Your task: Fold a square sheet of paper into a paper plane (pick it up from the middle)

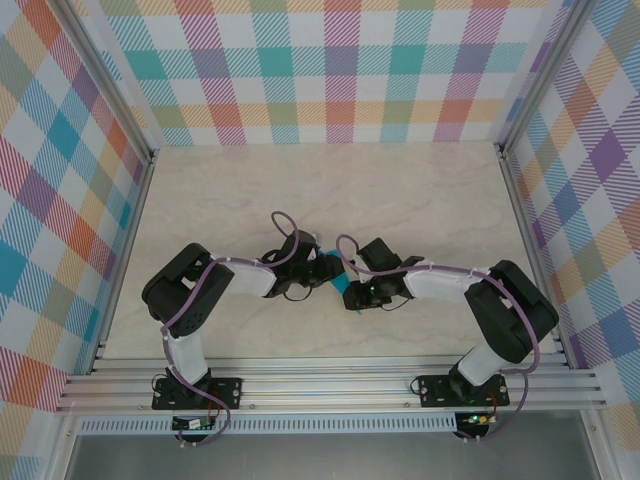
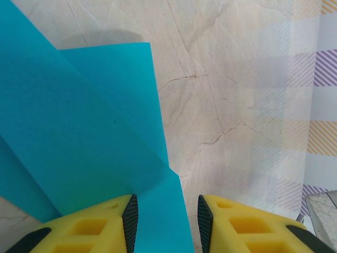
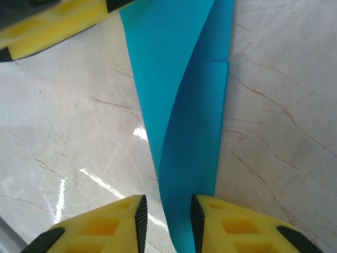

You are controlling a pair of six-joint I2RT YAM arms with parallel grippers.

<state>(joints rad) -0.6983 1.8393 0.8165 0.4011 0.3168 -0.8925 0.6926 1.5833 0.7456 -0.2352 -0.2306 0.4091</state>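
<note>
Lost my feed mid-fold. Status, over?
Left gripper open, astride the teal paper sheet. Right gripper open, same sheet between its jaws. Sheet partly folded, no plane yet. Grippers nose to nose, crowding each other.

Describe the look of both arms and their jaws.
The left arm and right arm each pair white links with bulky black joint housings. A thin purple cable loops along each. The jaws are yellow moulded blocks with recessed pockets and black inner pads.
</note>
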